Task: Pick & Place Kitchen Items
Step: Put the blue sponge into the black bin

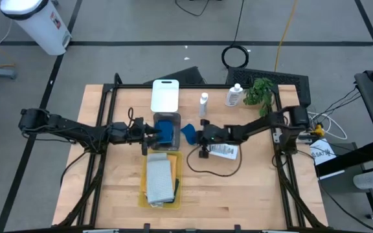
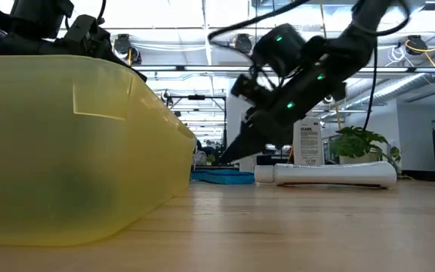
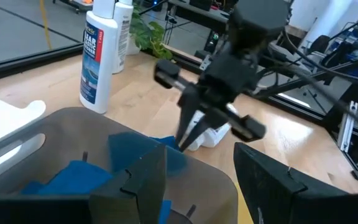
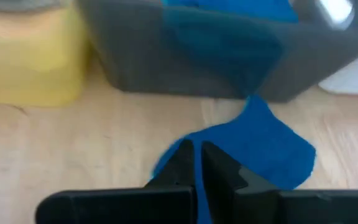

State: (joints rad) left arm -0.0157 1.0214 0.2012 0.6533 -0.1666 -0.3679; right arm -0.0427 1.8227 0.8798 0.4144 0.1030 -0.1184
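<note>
I read cloths (image 1: pixel 160 180) stowed in the yellow tray (image 1: pixel 144 194), lower centre. Right claw (image 4: pixel 197 163) is pinched on a blue cloth (image 4: pixel 253 146) on the tabletop (image 1: pixel 238 188) beside the grey tray (image 4: pixel 135 68); left claw (image 1: pixel 149 133) is half-wide above that tray; bottles remain unplaced

The grey tray (image 3: pixel 73 134) wall veils part of the blue cloth outside (left wrist view, edges cut off).
</note>
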